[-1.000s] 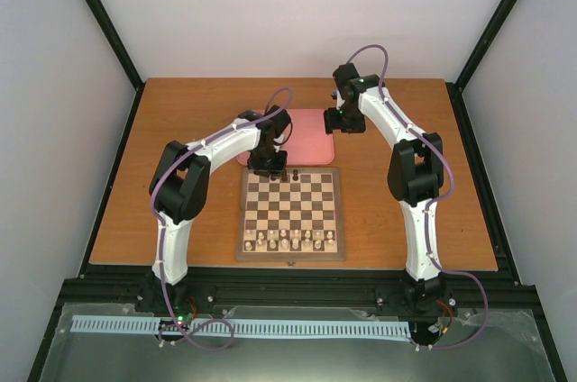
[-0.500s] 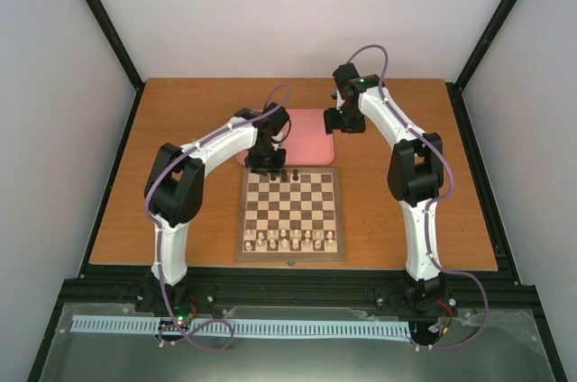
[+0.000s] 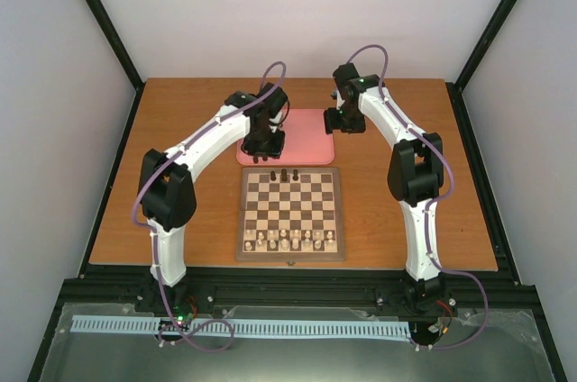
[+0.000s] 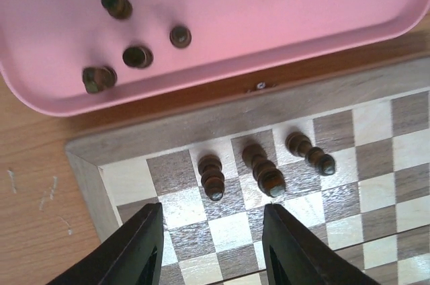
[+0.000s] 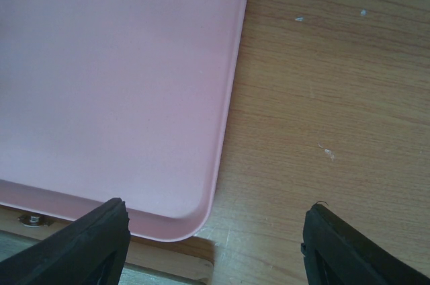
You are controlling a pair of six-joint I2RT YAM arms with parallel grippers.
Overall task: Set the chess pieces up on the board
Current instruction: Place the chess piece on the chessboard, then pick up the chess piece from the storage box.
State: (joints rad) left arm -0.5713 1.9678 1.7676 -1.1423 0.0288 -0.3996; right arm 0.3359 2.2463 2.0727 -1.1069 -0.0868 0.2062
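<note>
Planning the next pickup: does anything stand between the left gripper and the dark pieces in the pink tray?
Yes, if it goes low: three placed pieces stand on the board's far row, between the open left gripper and the loose pieces in the pink tray. Raised, it likely clears them.

Three dark chess pieces (image 4: 263, 169) were counted on the board (image 4: 201, 127); five more were counted just beyond the board, in one pink tray (image 4: 302, 16).

No readable text or number shows on the board (image 3: 290, 257) or tray (image 3: 315, 134).
</note>
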